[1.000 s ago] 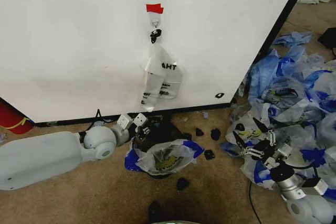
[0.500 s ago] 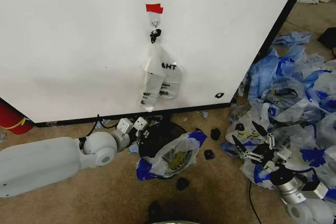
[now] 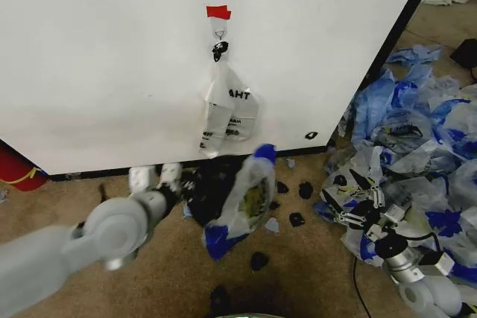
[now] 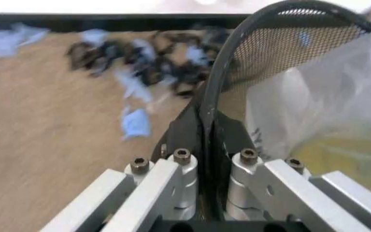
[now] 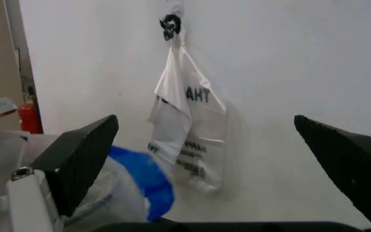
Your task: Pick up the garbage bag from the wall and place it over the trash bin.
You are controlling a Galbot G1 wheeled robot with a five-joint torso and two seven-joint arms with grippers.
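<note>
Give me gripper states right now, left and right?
Left gripper: closed on the trash bin rim, bin tipped over.
Right gripper: open, empty, over the bag pile.

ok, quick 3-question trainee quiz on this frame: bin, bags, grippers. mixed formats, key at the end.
1. True or false: the trash bin stands upright.
2. The left gripper is shut on: A) bin rim B) wall hook C) nothing.
3. What hangs from the hook on the wall?

Key: 1 false, it is tipped, the garbage bag still on it. 2 A. 3 a narrower white bag with black lettering. The right gripper is open over the bag pile.
</note>
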